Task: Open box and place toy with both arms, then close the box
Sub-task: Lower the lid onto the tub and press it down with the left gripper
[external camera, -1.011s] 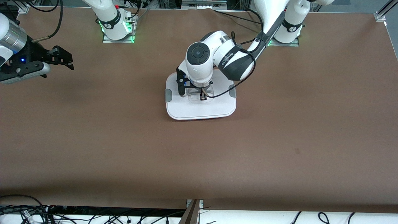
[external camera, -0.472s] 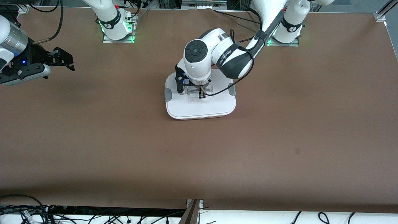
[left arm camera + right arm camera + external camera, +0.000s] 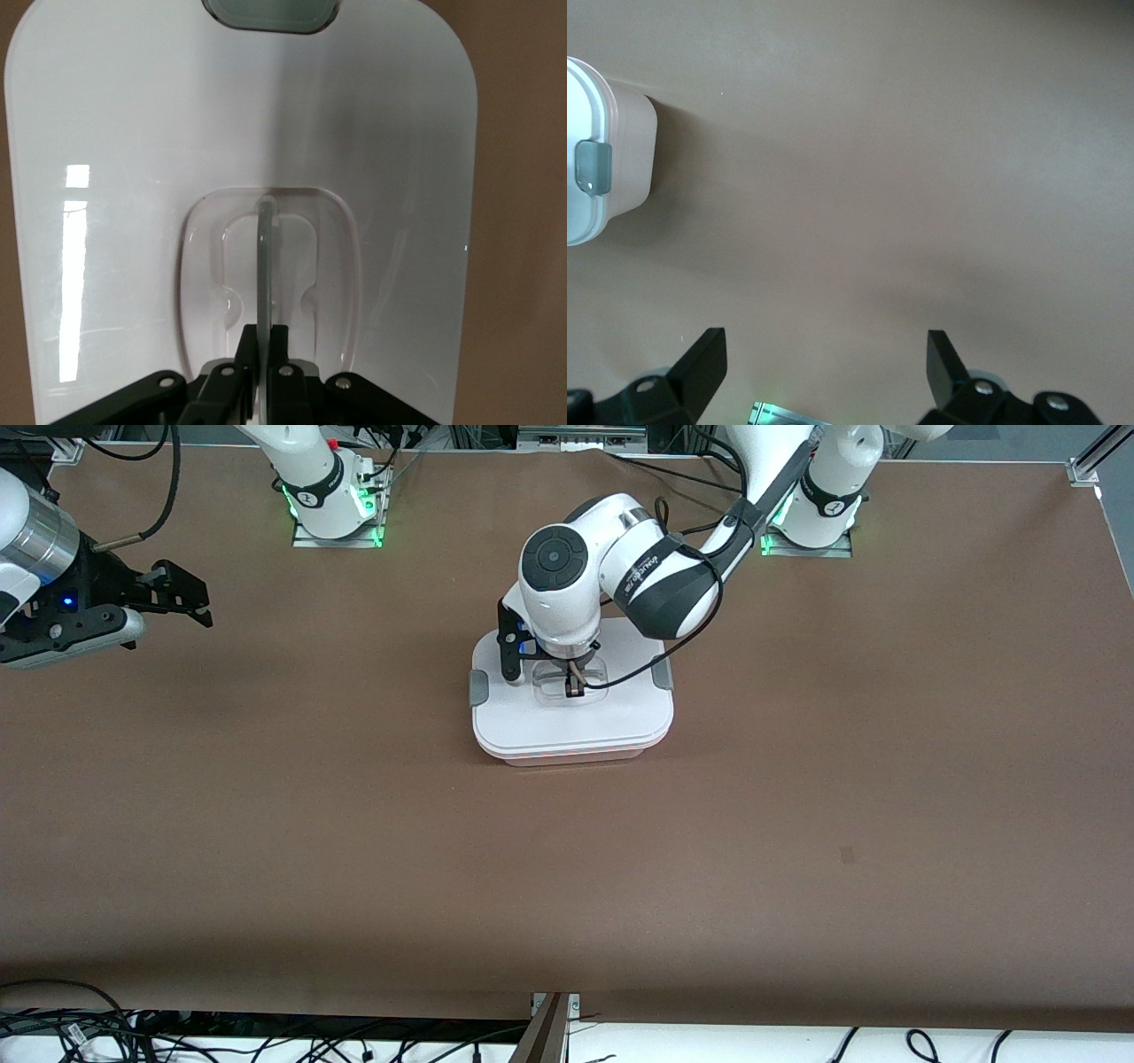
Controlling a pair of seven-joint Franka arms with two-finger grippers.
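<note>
Box | mid-table, nearer the arms' edge, lid on | left gripper pinching the handle directly beneath, fingers pressed together | right gripper spread, waiting well apart at right arm's end | toy unseen

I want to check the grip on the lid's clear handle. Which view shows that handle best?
The left wrist view: the handle shows in its lower middle, with the left gripper shut on its centre rib. The front view shows the handle small and partly hidden under the arm. The right wrist view shows only the box side and a grey clip, no handle.
</note>
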